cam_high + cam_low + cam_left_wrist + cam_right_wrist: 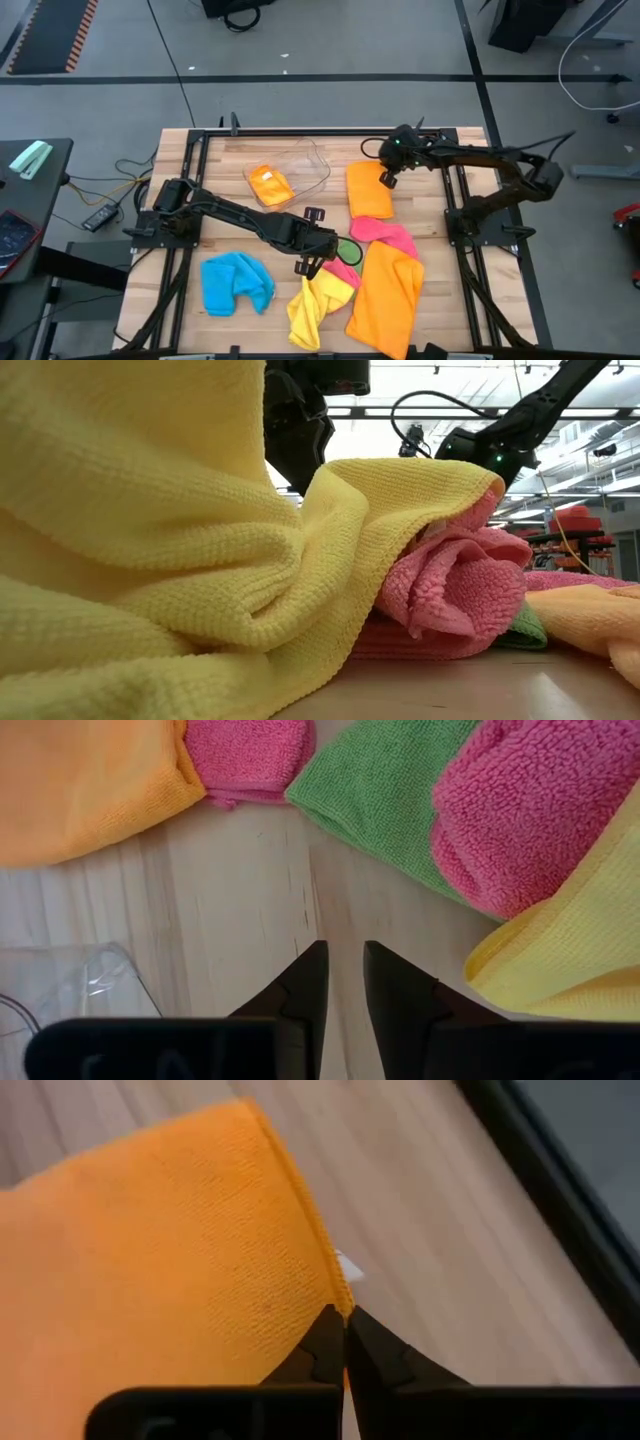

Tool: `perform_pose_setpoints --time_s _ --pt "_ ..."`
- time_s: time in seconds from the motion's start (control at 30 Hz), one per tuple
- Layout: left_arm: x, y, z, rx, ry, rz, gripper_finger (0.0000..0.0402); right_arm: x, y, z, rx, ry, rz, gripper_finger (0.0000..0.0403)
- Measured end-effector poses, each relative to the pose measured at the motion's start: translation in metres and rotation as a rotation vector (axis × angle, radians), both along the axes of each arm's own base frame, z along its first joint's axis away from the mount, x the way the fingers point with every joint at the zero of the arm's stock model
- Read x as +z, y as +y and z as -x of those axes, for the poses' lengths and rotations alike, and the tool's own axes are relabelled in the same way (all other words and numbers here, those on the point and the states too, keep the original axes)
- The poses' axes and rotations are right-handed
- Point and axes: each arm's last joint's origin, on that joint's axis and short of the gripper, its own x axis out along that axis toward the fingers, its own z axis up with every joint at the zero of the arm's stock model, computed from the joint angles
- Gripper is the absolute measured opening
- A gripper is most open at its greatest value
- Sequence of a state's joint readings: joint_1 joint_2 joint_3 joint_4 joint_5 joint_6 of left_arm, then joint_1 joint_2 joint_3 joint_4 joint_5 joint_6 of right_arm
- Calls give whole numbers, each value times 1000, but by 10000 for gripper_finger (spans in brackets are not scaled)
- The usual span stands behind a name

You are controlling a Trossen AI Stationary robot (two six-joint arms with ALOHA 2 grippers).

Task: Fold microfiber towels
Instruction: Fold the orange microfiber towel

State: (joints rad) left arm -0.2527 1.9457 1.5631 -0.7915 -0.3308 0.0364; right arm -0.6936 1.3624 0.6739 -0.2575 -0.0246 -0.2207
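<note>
Orange towel's (180,1250) edge pinched by right pincer (345,1318).

- Folded orange towel (369,190) lies flat, far side of the table.
- Blue towel (236,282) crumpled, near left.
- Yellow towel (312,308), pink towel (384,235) and green towel (349,249) heaped beside a large orange towel (386,291).

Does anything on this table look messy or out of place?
Yes. Near the front edge, the yellow towel, pink towel and green towel lie crumpled and overlapping, and one small orange towel sits inside the clear plastic tub.
</note>
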Motion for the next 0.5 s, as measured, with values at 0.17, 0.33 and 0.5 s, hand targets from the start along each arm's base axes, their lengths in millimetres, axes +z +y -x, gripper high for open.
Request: perform_pose_setpoints --time_s 0.17,0.33,0.5 --pt "0 0 0 0 0 0 72 -2 1 2 -13 33 -2 13" --pt "0 0 0 1 0 0 70 -7 -1 2 -22 76 11 14" --pt "0 0 0 6 -1 2 76 -8 -1 4 -63 111 26 14"
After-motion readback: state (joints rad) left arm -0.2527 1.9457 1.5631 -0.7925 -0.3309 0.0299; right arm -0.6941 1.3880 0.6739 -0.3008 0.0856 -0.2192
